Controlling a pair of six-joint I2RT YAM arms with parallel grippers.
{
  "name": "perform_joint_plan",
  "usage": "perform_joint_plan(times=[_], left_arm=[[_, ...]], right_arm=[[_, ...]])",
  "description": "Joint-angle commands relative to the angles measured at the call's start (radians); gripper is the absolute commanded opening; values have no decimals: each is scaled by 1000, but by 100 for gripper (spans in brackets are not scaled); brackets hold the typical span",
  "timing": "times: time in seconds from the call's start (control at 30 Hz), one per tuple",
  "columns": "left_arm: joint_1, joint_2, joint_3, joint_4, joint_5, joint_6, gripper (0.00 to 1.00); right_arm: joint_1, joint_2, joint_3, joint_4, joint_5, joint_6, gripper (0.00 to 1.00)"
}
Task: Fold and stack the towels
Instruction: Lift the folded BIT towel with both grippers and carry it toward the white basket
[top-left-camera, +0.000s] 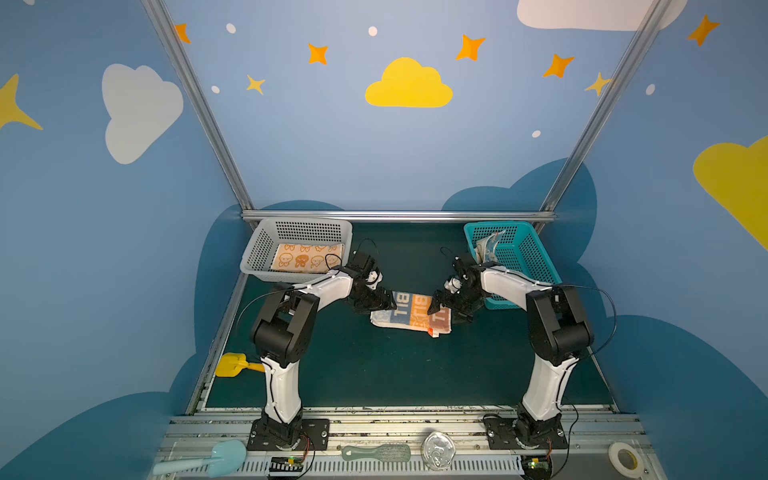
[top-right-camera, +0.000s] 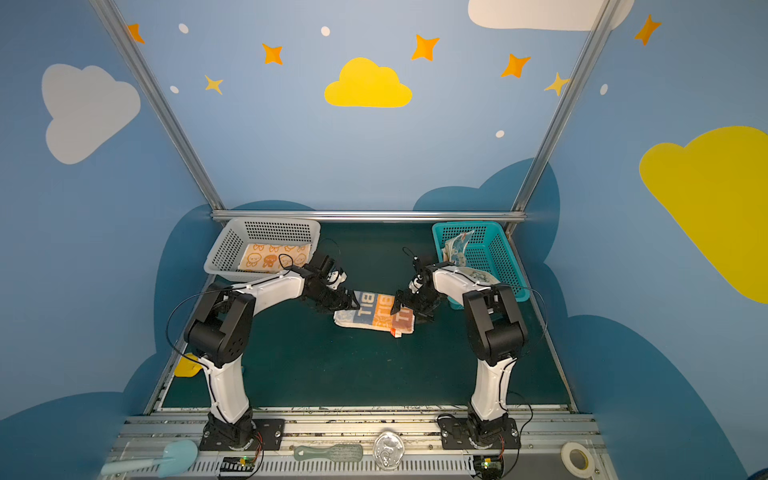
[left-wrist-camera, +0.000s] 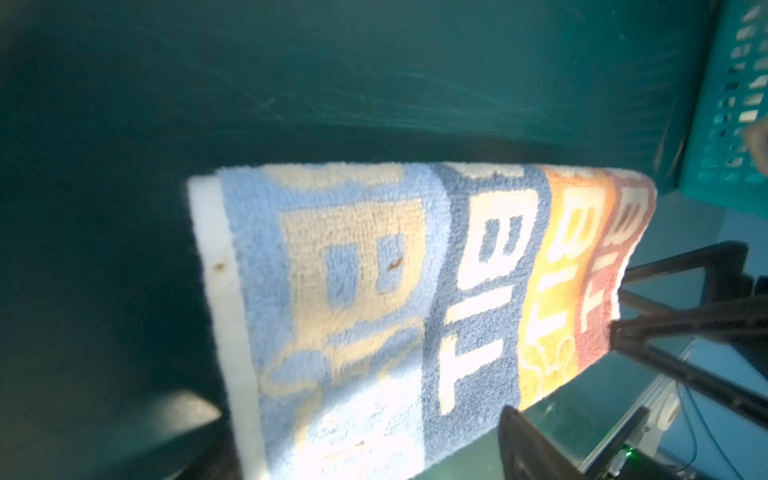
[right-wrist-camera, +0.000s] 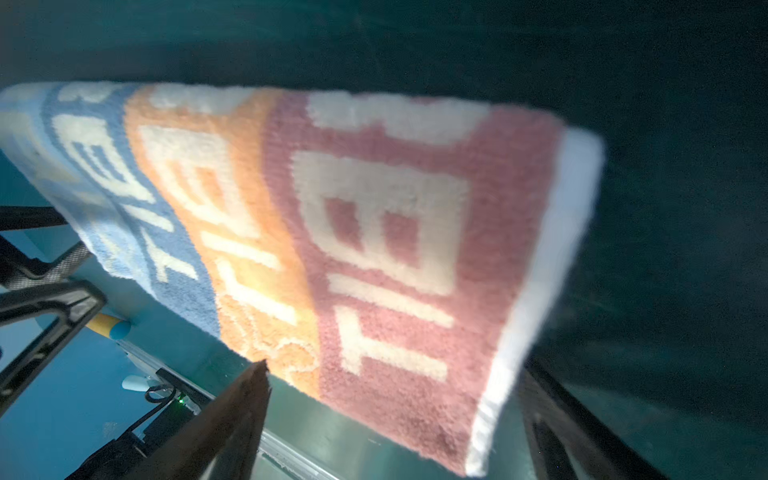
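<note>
A folded towel with orange-blue lettering (top-left-camera: 411, 313) (top-right-camera: 374, 311) lies in the middle of the green mat. My left gripper (top-left-camera: 388, 301) (left-wrist-camera: 357, 415) is open at the towel's left end, and its jaws straddle the pale-blue edge (left-wrist-camera: 332, 291). At the towel's right end my right gripper (top-left-camera: 436, 303) (right-wrist-camera: 395, 365) is open too, with the pink corner (right-wrist-camera: 395, 249) between its fingers. An orange-cream bunny towel (top-left-camera: 305, 257) lies flat in the grey basket. A crumpled blue-cream towel (top-left-camera: 488, 245) sits in the teal basket.
The grey basket (top-left-camera: 266, 245) stands at the back left and the teal basket (top-left-camera: 536, 257) at the back right. A yellow scoop (top-left-camera: 232, 365) lies at the mat's left edge. On the front rail lie a pale-blue scoop (top-left-camera: 224, 457), a brush (top-left-camera: 376, 453), a can (top-left-camera: 438, 449) and a tape roll (top-left-camera: 623, 459).
</note>
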Motion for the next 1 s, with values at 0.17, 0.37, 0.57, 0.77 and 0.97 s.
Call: perform_joint_plan(times=[0.17, 0.37, 0.57, 0.77, 0.97], left_arm=[[-19, 54, -13, -15, -10, 16, 50], [-32, 32, -17, 13, -43, 5, 24], [-32, 15, 81, -98, -95, 53, 6], [-13, 29, 268, -308, -176, 167, 3], [23, 91, 532, -575, -315, 321, 3]], right_arm=[[26, 67, -2, 65, -56, 41, 92], [37, 70, 7, 66, -71, 49, 92], [44, 58, 19, 54, -77, 49, 92], [48, 54, 94, -16, -64, 13, 92], [58, 51, 238, -99, -25, -17, 92]])
